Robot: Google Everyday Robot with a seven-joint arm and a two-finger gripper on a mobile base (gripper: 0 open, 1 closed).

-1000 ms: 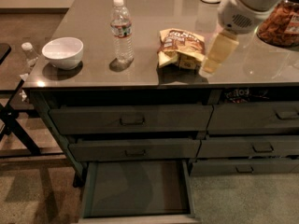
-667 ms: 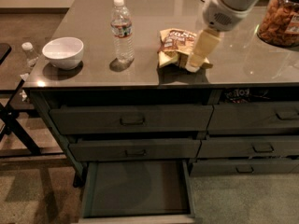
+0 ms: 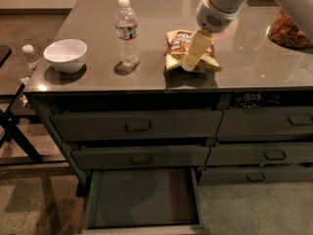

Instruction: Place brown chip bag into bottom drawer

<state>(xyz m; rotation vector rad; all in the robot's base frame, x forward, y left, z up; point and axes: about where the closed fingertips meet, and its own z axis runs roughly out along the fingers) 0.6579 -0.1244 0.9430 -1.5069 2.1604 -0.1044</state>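
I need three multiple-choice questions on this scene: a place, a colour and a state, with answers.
1. Where is the chip bag? A) on the counter, under the tool; B) on the floor; C) in a box.
2. What colour is the bowl? A) red; B) white; C) black.
3. How is the bottom left drawer? A) shut; B) taken out; C) pulled open.
Answers: 1 A, it lies on the counter beneath the tool; 2 B, its sides look white; 3 C, its dark floor shows.
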